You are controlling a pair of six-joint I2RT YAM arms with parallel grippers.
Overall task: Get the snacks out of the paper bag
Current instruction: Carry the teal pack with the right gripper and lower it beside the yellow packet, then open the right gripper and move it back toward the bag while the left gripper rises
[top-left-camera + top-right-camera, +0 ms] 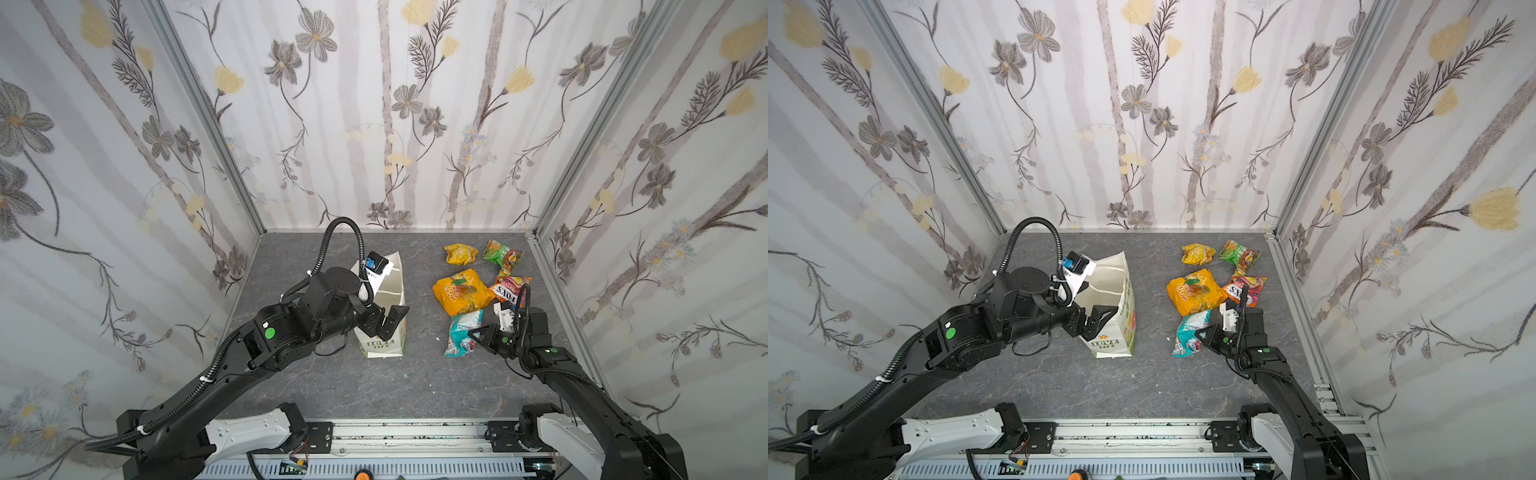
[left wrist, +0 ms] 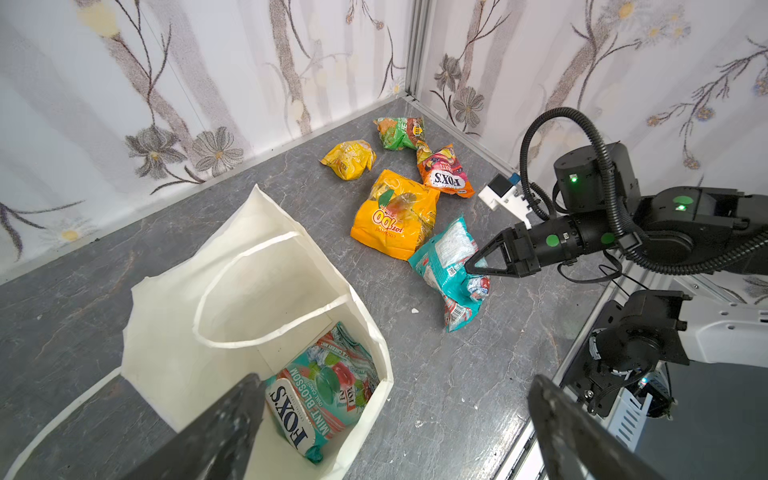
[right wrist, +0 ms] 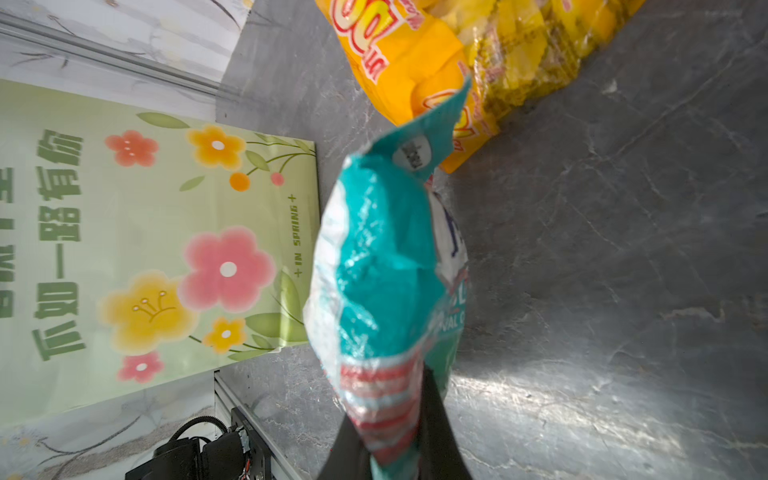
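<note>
At centre right a crinkly teal plastic packet (image 1: 459, 337) is pinched by the right gripper (image 1: 472, 332), seemingly for placing. The left gripper (image 1: 390, 322) is spread wide above the white paper bag (image 1: 384, 347), likely for its teal-white packet (image 2: 316, 395).

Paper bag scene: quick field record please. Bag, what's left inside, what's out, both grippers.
bag: paper bag upright on the table, mouth open
inside: one teal-white FOX'S packet, at the bottom
out: yellow packet, green packet, orange-yellow packet, red-orange packet, teal packet
left gripper: open at the bag's mouth, holding nothing
right gripper: shut on the teal packet, beside the orange-yellow packet
remaining: one snack to take out
</note>
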